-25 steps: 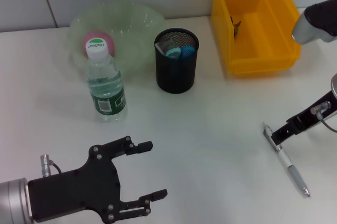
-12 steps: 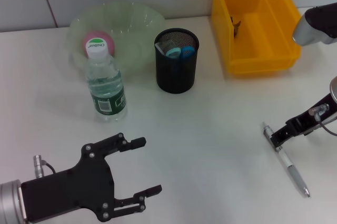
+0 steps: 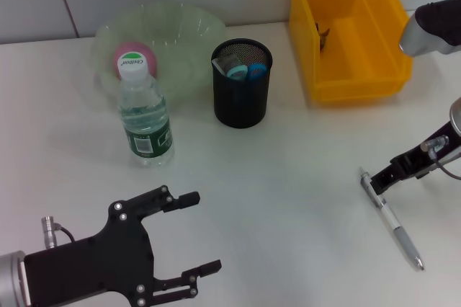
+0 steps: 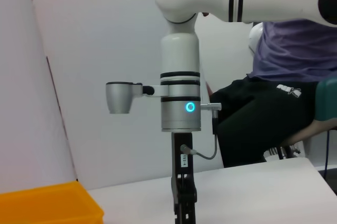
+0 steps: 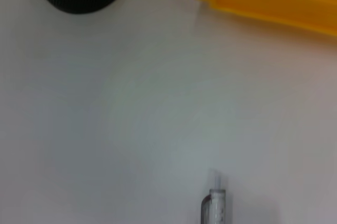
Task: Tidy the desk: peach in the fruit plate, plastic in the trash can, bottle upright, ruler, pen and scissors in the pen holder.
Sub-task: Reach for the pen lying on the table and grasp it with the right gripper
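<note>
Right claw (image 3: 383, 179) is set at the clip end of the pen (image 3: 391, 220); whether its fingers are spread or pinched can't be told. Pen lies flat on the table (image 3: 288, 177), well to the right of the pen holder (image 3: 241, 83) & nearer the robot. Left claw (image 3: 193, 233) is spread wide, idle, near the bottle (image 3: 143, 114).

Risk: an end-grip may let the pen pivot or roll away, judging by the thin barrel.

Right wrist view shows only the pen tip (image 5: 216, 203) w/ no fingers; head view shows the whole pen.
</note>
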`<state>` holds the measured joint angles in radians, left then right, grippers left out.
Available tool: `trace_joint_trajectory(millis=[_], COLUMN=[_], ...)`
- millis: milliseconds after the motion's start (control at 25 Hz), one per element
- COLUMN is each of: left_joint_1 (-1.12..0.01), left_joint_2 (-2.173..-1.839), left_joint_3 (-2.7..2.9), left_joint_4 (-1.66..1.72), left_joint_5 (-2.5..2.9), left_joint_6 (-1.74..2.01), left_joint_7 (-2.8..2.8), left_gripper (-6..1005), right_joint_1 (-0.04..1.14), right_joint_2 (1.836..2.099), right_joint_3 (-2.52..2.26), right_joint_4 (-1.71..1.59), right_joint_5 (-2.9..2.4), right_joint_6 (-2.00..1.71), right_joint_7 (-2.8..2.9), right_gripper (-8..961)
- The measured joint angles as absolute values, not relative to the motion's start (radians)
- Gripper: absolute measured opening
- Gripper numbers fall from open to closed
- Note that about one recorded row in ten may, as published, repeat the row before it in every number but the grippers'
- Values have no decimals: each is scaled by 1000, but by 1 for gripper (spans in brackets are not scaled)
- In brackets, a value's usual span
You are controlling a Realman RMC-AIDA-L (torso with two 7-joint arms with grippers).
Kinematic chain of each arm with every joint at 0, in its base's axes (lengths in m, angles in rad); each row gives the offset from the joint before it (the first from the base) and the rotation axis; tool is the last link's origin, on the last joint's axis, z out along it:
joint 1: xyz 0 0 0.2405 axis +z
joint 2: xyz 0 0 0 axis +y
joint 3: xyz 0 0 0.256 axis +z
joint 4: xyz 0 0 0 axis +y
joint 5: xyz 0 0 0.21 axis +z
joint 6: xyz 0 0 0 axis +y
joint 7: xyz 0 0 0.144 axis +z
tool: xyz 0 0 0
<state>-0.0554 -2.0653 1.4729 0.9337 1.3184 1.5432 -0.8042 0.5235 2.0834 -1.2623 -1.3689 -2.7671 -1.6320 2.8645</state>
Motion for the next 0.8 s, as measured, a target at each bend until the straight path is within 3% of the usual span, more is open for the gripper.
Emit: trace_joint_trajectory(millis=[800], left_joint_1=[-70], left_joint_2=[-2065], left_joint_3=[1481], left_joint_4=[927], left_joint_5=[1321], left_joint_6=[1546], left_joint_7=[-789], left_gripper=[782], right_joint_1=[582], right_joint_2=[2085], right_joint_3=[-1341], right_joint_4=[-1275], right_joint_5=[-2800], right_joint_6=[-1581], right_joint_7=[2910], right_gripper=[746])
